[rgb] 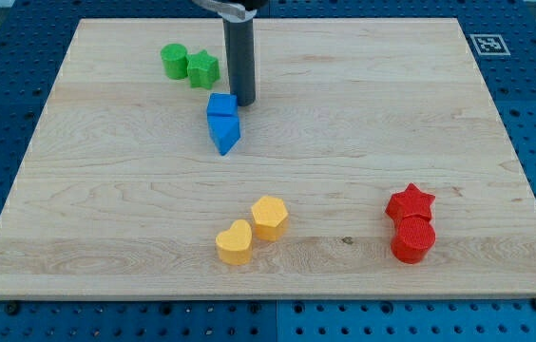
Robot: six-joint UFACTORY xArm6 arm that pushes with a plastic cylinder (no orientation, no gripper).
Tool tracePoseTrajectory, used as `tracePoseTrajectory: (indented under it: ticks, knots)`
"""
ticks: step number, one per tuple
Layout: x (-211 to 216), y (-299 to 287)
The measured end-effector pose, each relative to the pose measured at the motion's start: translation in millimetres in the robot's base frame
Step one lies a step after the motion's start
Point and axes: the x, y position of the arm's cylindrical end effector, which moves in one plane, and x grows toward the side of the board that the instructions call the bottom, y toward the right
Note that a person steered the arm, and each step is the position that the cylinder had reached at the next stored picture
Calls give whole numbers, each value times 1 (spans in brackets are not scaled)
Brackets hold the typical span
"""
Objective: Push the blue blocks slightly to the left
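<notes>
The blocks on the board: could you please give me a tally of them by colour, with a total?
Green: 2, a cylinder and a star
Blue: 2, a cube and a pointed block
Yellow: 2, a heart and a hexagon
Red: 2, a star and a cylinder
Total: 8

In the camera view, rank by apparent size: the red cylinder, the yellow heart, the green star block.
1. Red cylinder.
2. Yellow heart, close to the cylinder, so this order is unsure.
3. Green star block, smallest, but it lies farther up the board, so distance may explain that.
</notes>
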Motion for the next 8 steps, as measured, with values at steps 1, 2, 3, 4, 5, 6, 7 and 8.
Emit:
tracePoseTrajectory:
  ticks: [1, 2, 3, 4, 5, 6, 7, 8]
  knots:
    - [23, 0]
    - [23, 0]
    - [32, 17]
    - [58, 23]
    - [62, 2]
    - [61, -23]
    - [65, -22]
    - [77, 10]
